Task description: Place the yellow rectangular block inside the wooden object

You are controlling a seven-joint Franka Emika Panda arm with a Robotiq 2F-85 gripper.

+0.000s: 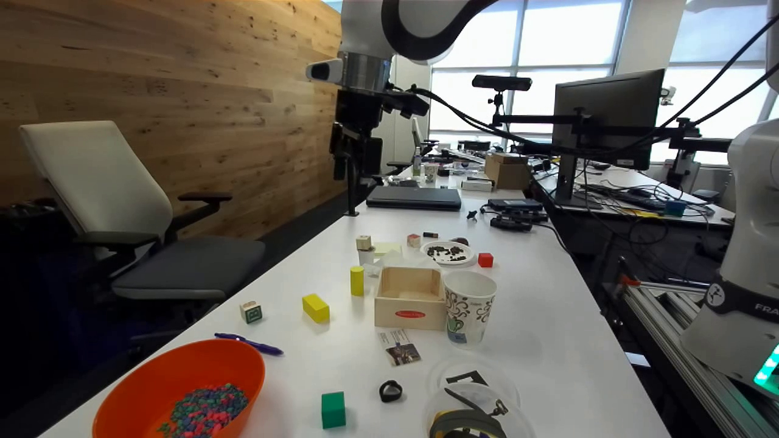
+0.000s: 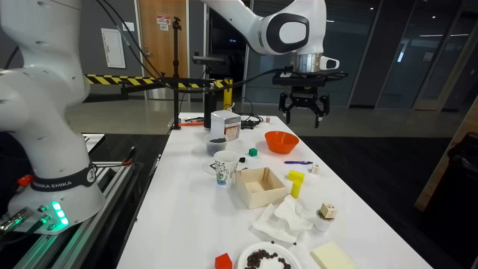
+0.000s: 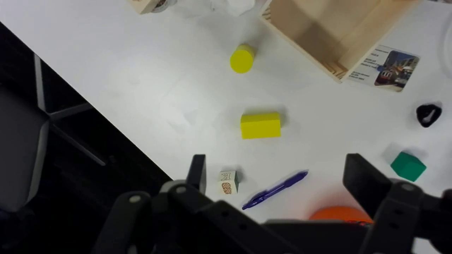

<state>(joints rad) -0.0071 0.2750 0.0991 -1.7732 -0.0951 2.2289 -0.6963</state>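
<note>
The yellow rectangular block [image 1: 316, 308] lies flat on the white table, beside the wooden box [image 1: 411, 313] and apart from it. It also shows in an exterior view [image 2: 296, 176] and near the middle of the wrist view [image 3: 261, 126]. The box is open-topped, and no object shows inside it in an exterior view [image 2: 267, 198]; its near corner shows in the wrist view [image 3: 317, 24]. My gripper [image 2: 303, 120] is open and empty, high above the table. In the wrist view its fingertips [image 3: 275, 165] stand wide apart, with the block beyond them.
A yellow cylinder [image 3: 242, 60] stands upright between block and box. A paper cup [image 1: 470, 310] stands right beside the box. A purple pen [image 3: 275, 189], a letter cube [image 3: 228, 182], a green cube [image 3: 408, 166] and an orange bowl [image 2: 281, 142] lie nearby. Crumpled tissue [image 2: 285, 220] lies near the box.
</note>
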